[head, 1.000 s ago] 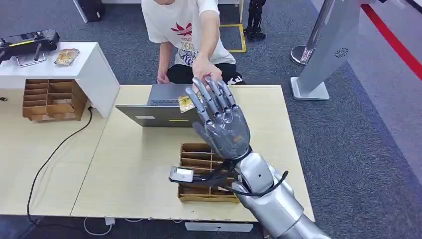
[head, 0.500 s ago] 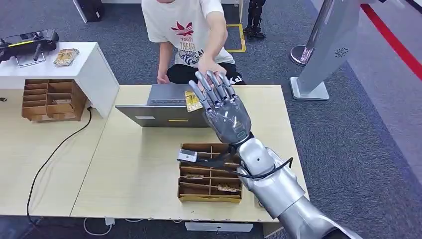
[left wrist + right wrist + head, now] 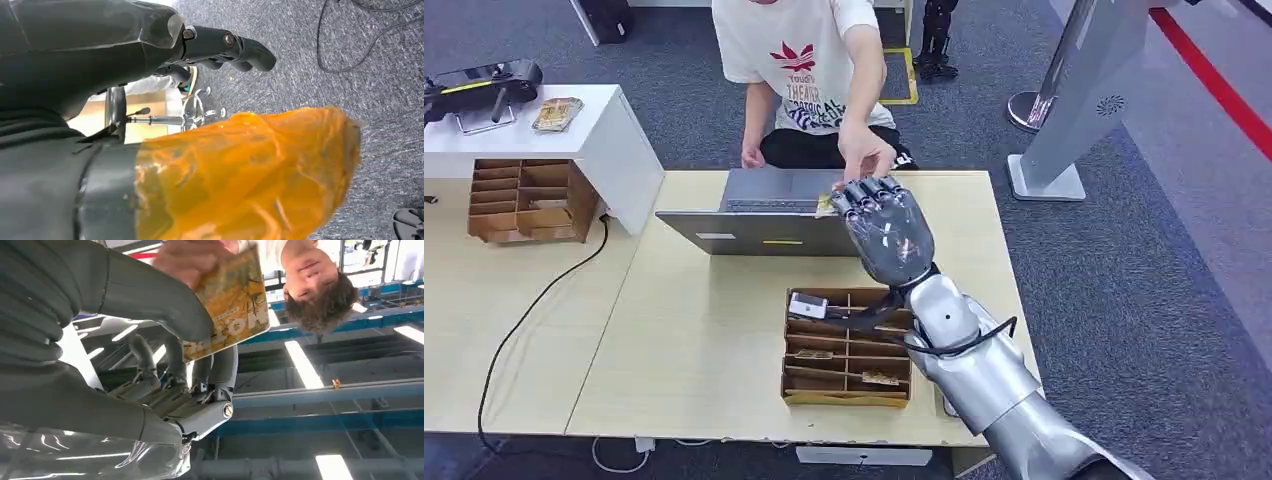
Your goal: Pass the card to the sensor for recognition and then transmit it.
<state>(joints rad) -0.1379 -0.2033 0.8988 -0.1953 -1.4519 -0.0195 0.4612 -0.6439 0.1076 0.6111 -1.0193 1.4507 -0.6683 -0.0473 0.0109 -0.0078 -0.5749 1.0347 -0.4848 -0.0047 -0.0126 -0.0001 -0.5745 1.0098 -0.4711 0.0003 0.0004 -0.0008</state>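
Right hand (image 3: 887,232): raised over the far half of the pale wooden table (image 3: 694,330), back of the hand toward the robot, fingers curled forward. In the right wrist view its thumb (image 3: 165,305) and fingers (image 3: 220,372) close on the card (image 3: 232,305), a yellow-brown printed card pinched between them. From the head view the card (image 3: 826,206) shows as a small yellow edge just beside the fingertips, over the top edge of the laptop.

Person's hand (image 3: 866,157): reaches down from across the table and meets the card at the same spot; in the right wrist view this hand (image 3: 187,257) touches the card's far end, so both hands are on it.

Left hand (image 3: 225,47): dark fingers curled inward with nothing between them, seen above grey carpet; an orange, crinkled covering (image 3: 250,175) wraps the thumb.

Laptop (image 3: 759,215): grey, open, standing at the table's far side, between the person and the robot.

Divided wooden tray (image 3: 844,350): lies on the table beneath the right forearm, a few small cards in its compartments.

Person (image 3: 799,70): white printed T-shirt, seated behind the table.

Second divided tray (image 3: 519,200): sits under a white side table (image 3: 574,140) at the left
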